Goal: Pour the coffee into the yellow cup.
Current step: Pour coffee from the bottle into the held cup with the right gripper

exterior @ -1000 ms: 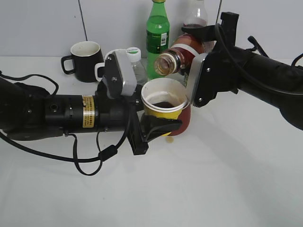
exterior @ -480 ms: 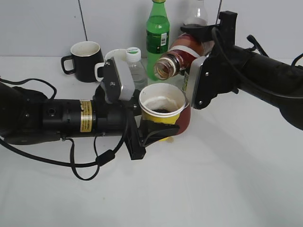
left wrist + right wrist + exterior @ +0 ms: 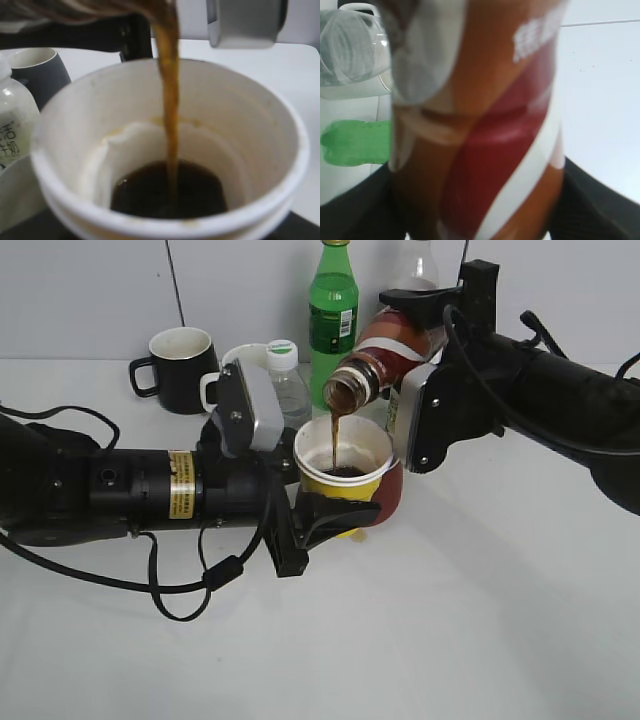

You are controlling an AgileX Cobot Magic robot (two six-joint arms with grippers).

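My left gripper (image 3: 335,515) is shut on the yellow cup (image 3: 345,485) and holds it above the table. The cup has a white rim and white inside (image 3: 240,130) with dark coffee at the bottom (image 3: 167,192). My right gripper (image 3: 425,360) is shut on the coffee bottle (image 3: 385,355), a brown bottle with a red-and-white swirl label (image 3: 490,140). The bottle is tilted mouth down over the cup. A thin brown stream (image 3: 335,440) falls from its mouth into the cup, and it also shows in the left wrist view (image 3: 170,100).
A black mug (image 3: 180,365) stands at the back left. A white mug (image 3: 235,365) and a small clear bottle (image 3: 285,375) stand behind my left arm. A green bottle (image 3: 333,310) and a clear bottle with dark liquid (image 3: 415,275) stand at the back wall.
The coffee bottle has tipped further down and coffee now streams into the cup. The cup has shifted slightly left since a second ago.
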